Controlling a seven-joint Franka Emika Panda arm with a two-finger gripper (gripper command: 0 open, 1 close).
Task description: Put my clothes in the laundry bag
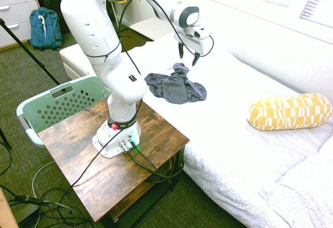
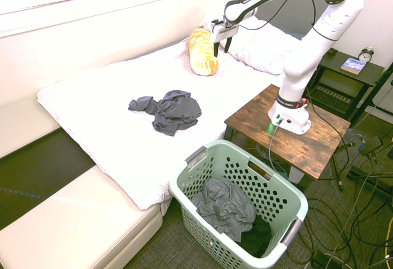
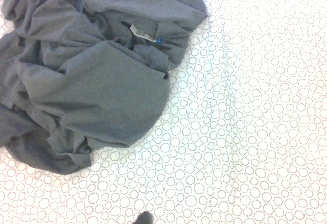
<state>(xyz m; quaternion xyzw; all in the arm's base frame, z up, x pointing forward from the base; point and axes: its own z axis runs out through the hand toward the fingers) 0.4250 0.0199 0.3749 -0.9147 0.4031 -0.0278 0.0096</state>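
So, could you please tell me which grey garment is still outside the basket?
The crumpled grey garment on the white bed; the other lies inside the green basket.

No print can be read. The white tag (image 3: pixel 141 31) on the grey clothes (image 3: pixel 92 70) is blurred.

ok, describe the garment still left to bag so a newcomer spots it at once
On the white bed, near the edge facing the wooden table, lies a crumpled charcoal-grey garment. It is the only loose cloth on the bed; the yellow patterned cushion lies well apart.
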